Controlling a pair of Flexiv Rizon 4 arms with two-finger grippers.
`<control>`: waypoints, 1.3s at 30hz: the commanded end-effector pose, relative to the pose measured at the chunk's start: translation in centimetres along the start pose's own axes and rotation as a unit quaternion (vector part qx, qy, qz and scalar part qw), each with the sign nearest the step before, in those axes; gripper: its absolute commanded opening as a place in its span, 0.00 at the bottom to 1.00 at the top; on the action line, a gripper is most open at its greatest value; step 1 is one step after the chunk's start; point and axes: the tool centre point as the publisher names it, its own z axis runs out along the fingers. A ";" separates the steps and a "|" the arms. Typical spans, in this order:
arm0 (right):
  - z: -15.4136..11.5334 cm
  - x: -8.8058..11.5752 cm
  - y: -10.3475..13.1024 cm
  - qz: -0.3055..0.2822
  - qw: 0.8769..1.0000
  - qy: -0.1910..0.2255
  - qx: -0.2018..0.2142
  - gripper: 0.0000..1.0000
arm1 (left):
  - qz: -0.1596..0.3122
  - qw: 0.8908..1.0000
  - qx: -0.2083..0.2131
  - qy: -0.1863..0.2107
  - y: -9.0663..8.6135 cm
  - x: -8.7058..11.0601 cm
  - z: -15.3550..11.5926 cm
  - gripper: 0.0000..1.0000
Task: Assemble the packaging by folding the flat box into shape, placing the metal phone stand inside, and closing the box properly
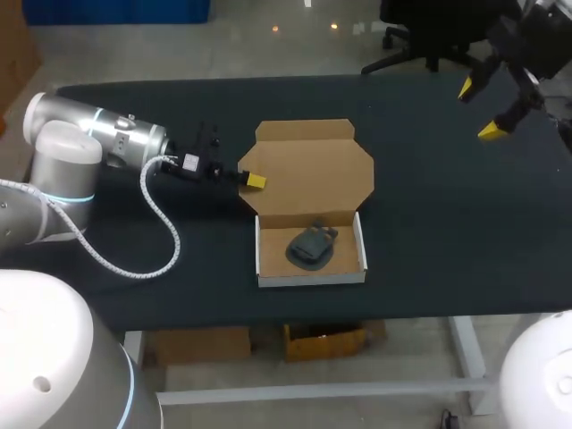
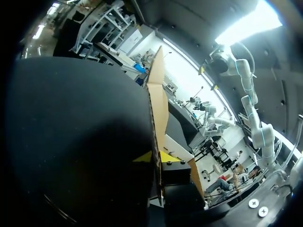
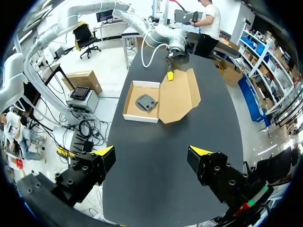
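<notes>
My left arm comes in low over the dark surface (image 1: 447,223), and the left hand (image 1: 253,180) is at the left edge of the box's open brown lid (image 1: 308,170). In the head view only one yellow tip shows there, lying on the cardboard. The left wrist view makes the grip plainer. The lid (image 2: 158,94) is seen edge-on and runs straight out from the left hand (image 2: 157,157), with a yellow tip close against each face, so the hand is nearly closed and pinches the lid's edge.

Next to the right, the lid folds back from the rear wall of the white-walled tray (image 1: 311,278), which sits near the middle of the surface towards the front edge. The dark metal phone stand (image 1: 311,247) lies inside the tray, about central and clear of the walls, well apart from the left hand.

Further right, the right hand (image 1: 478,109) hangs above the far right corner, its fingers spread wide and holding nothing, well apart from the box.

The right wrist view looks down the length of the surface (image 3: 189,137). The right hand (image 3: 152,152) gapes in the foreground. Ahead of it are the tray (image 3: 128,101) with the phone stand (image 3: 146,102) inside, the lid (image 3: 177,94) beside the tray, and the left hand (image 3: 170,74) at the lid's far edge.
</notes>
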 end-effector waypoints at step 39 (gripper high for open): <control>0.1 -2.4 3.2 0.011 0.999 0.002 0.040 1.00 | 0.077 0.997 0.003 0.014 0.4 1.1 -0.5 0.00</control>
